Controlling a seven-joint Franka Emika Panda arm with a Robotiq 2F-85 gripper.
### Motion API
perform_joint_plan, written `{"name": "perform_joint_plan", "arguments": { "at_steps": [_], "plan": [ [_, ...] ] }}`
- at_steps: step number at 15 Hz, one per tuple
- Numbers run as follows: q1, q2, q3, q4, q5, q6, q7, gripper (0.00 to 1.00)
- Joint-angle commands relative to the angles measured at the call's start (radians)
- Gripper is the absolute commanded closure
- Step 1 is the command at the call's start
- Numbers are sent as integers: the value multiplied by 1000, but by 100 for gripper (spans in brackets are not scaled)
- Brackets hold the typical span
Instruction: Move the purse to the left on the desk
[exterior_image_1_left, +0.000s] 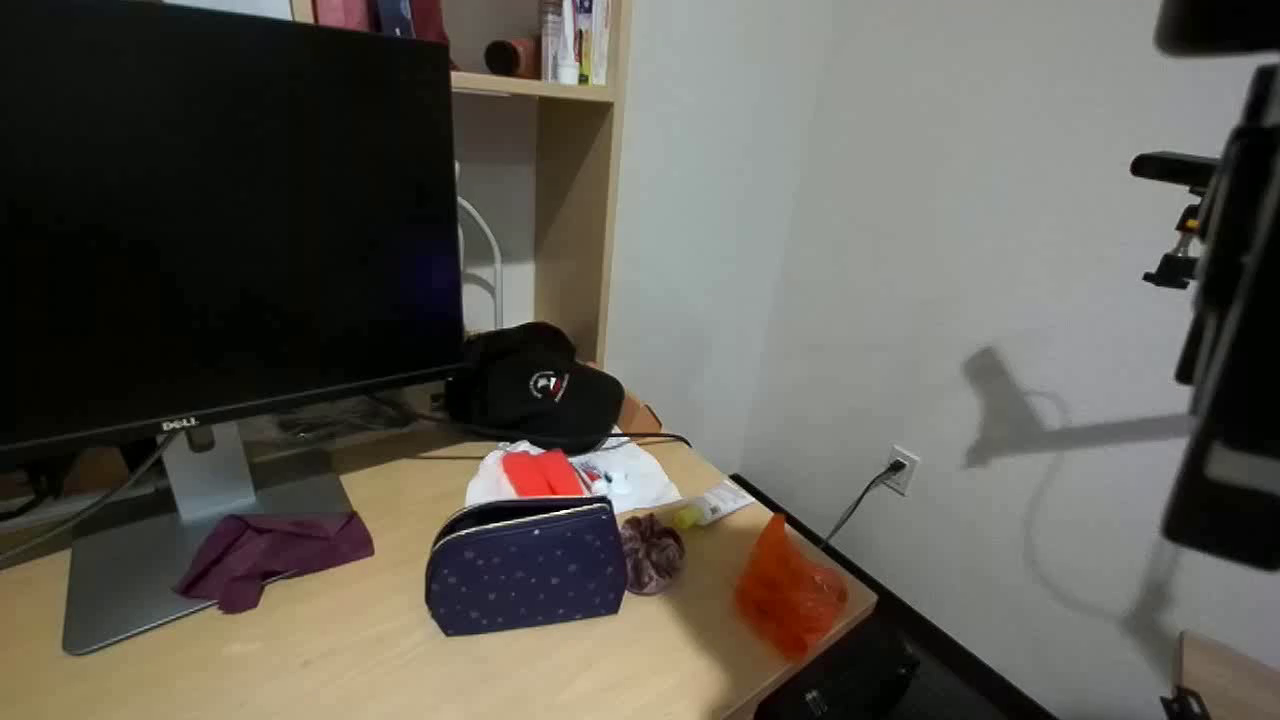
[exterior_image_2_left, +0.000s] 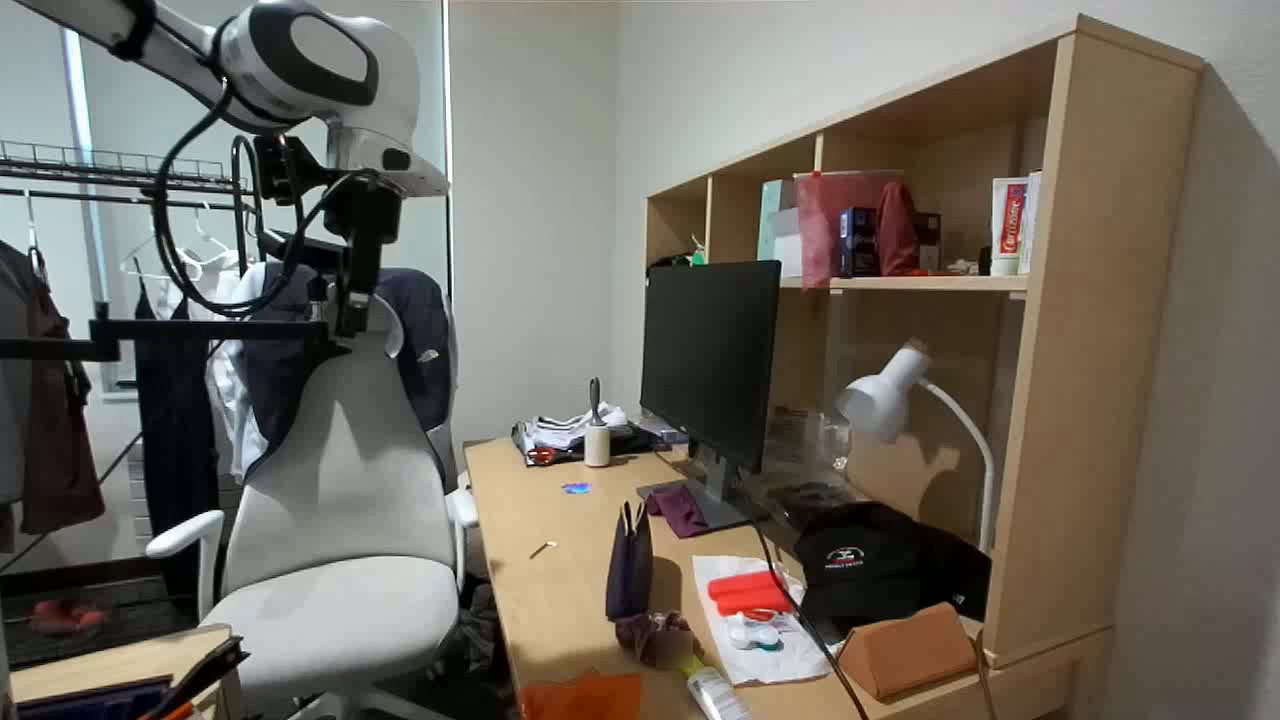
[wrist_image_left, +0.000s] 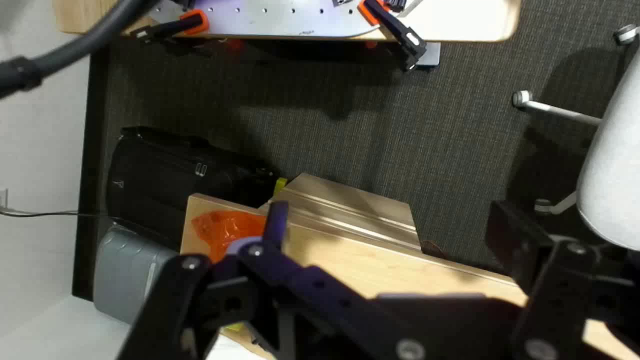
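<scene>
Dark blue purse (exterior_image_1_left: 525, 572) upright on the desk (exterior_image_1_left: 380, 665)
In an exterior view the purse, its top gaping, is between a purple cloth (exterior_image_1_left: 275, 553) on the left and a scrunchie (exterior_image_1_left: 653, 556) at its right end (touching or just beside, I cannot tell), with an orange bag (exterior_image_1_left: 788, 597) farther right, near the desk's edge; in an exterior view the robot arm (exterior_image_2_left: 400, 90) is at the left, seen against a chair (exterior_image_2_left: 340, 500), well apart from the purse; in the wrist view the gripper (wrist_image_left: 387, 220) has its fingers (wrist_image_left: 276, 222) spread wide apart, the desk behind them and a black suitcase (wrist_image_left: 165, 175) to the left
</scene>
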Motion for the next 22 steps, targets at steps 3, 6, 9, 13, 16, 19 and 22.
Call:
{"name": "perform_joint_plan", "arguments": {
  "at_steps": [3,6,9,13,16,19,22],
  "plan": [
    [7,57,-10,26,-22,1,-11,0],
    [-13,192,4,97,-71,-51,7,0],
    [-15,208,13,164,-109,-147,124,0],
    [2,195,-9,166,-85,-180,162,0],
    [2,191,-7,177,-85,-190,176,0],
    [5,227,-35,176,-162,-102,29,0],
    [-10,308,-95,159,-265,121,-141,0]
  ]
}}
